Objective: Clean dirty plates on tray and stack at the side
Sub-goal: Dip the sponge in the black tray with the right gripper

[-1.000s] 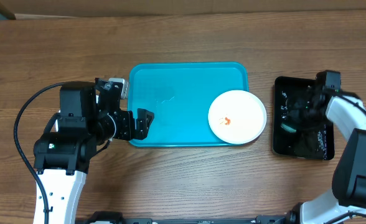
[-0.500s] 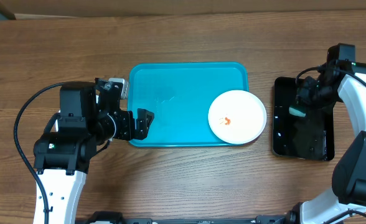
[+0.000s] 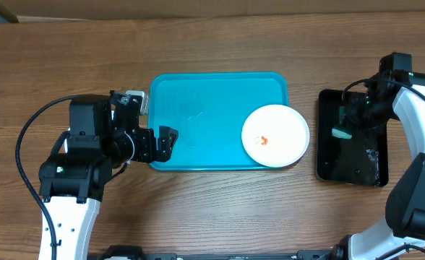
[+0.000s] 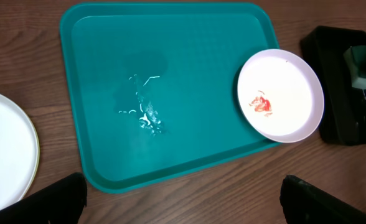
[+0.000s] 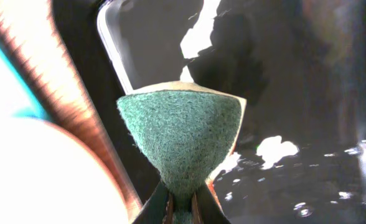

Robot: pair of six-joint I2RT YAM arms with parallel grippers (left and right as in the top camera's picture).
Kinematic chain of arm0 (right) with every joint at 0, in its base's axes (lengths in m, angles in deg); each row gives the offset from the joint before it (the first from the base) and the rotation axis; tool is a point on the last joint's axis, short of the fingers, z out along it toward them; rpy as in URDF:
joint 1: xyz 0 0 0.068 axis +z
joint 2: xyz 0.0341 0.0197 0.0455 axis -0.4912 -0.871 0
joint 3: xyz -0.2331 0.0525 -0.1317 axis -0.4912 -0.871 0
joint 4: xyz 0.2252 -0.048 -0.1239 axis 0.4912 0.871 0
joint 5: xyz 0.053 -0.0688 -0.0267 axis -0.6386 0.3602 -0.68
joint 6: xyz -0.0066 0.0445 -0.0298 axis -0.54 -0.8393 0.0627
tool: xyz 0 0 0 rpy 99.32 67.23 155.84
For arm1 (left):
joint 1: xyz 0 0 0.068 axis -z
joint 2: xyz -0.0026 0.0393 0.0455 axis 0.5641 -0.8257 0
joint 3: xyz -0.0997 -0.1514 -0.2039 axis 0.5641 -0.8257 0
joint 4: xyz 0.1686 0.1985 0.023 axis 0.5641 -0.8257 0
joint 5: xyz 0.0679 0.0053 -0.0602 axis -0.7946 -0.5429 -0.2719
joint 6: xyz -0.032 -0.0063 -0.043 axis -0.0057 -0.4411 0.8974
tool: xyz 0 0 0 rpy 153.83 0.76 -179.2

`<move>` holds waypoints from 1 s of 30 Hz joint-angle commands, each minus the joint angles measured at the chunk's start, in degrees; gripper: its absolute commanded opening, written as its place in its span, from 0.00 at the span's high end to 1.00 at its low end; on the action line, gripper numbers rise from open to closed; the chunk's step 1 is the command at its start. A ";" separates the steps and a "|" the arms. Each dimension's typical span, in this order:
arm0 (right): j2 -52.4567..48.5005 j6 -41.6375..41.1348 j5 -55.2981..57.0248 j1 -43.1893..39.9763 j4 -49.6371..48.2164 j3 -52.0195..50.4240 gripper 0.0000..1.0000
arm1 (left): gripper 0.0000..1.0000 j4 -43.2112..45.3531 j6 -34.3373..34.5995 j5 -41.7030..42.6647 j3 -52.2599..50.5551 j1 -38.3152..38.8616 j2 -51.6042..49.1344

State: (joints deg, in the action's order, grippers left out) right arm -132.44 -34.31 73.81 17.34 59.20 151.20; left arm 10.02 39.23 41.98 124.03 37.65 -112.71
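Far left, left-wrist view only: white plate (image 4: 5, 155) on counter (image 3: 212, 209) beside tray (image 3: 198, 115), looks clean. Left claw (image 3: 151, 119) released, jaws wide, holding nothing, at tray's left edge. Tray centre: droplets (image 4: 142, 112). Tray right end: dirty plate (image 3: 275, 136), orange-red smear (image 3: 264, 139), edge riding tray rim. Likely stiff, light, glossy, slippery when wet, chippable; best pinched at raised rim, steadied while scrubbing. Further right: black tray (image 3: 328, 170). Above it, right claw (image 5: 180, 208) clenched on green sponge (image 5: 180, 137), soft, squeezed to waist.

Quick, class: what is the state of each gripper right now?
Left gripper: open, holding nothing.
Right gripper: closed on a green sponge.
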 commanded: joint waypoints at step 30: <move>4.57 -0.74 13.33 14.64 -0.72 -1.07 0.96 | 0.00 0.22 0.55 -0.39 -0.28 0.26 -0.11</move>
State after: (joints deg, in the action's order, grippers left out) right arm -127.91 -33.15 82.49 32.08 58.70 150.33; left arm 10.41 39.23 41.96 124.05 37.65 -112.71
